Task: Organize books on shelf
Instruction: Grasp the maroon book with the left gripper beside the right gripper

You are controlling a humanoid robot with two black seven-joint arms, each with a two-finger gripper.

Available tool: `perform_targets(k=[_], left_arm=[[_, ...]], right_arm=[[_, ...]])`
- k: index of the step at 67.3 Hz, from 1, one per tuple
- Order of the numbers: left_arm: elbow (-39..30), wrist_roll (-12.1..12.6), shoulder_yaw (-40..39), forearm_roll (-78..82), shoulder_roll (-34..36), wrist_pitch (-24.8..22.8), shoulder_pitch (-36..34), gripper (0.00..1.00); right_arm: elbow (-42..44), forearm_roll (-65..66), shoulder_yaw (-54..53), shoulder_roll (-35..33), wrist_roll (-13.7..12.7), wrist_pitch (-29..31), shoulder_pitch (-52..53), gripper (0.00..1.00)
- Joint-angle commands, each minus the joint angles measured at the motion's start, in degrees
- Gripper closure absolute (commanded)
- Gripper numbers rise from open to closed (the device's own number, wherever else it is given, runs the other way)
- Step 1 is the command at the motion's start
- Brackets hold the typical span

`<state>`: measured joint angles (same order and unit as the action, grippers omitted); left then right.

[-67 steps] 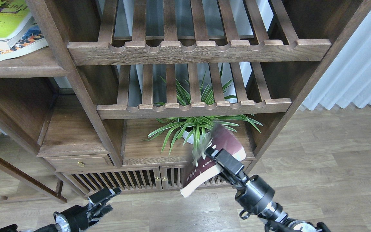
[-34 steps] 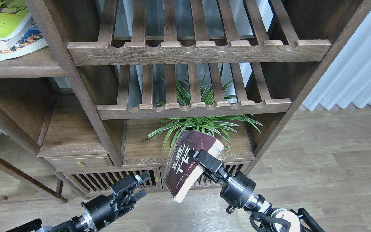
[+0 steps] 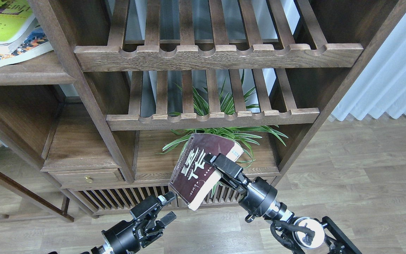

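My right gripper (image 3: 214,170) is shut on the thick maroon book (image 3: 197,165) with big white Chinese characters and holds it tilted in the air in front of the cabinet's low compartment. My left gripper (image 3: 166,209) is open and empty, low and to the left of the book. The yellow-green book (image 3: 0,22) lies on top of the smaller book with the blue picture (image 3: 21,51), both on the solid dark-brown shelf (image 3: 23,72) at the top left.
Two slatted racks with scalloped front rails (image 3: 217,56) fill the cabinet's middle. A potted spider plant (image 3: 224,135) stands in the compartment behind the held book. Drawers and slatted doors (image 3: 118,195) are below. A white curtain (image 3: 393,70) hangs at right over the wooden floor.
My right gripper has carried the maroon book left, turning its cover towards me. My left arm has moved right and up towards the book.
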<state>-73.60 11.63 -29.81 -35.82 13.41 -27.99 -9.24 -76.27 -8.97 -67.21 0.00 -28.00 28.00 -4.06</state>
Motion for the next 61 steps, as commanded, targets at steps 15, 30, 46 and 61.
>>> perform_targets(k=[15,30,46,61], left_arm=[[3.11,-0.12,-6.93,-0.13,-10.33,-0.01,0.1,0.11],[5.57,-0.73,-7.45,-3.11,-12.44,-0.01,0.01,0.63],[9.43,0.14,-8.07,-11.11,-8.84,-0.01,-1.75,1.0],[9.62,5.33,-8.42,-10.85,-0.05,-0.01,-1.84,1.0]], right_arm=[[-0.55,-0.44,3.23,0.0,0.76,0.0,0.02,0.99],[-0.72,-0.44,3.31,0.0,1.11,0.0,0.02,0.99],[-0.72,-0.44,3.31,0.0,1.2,0.0,0.02,0.98],[0.42,2.02,6.3,0.0,1.37,0.0,0.1,0.29]])
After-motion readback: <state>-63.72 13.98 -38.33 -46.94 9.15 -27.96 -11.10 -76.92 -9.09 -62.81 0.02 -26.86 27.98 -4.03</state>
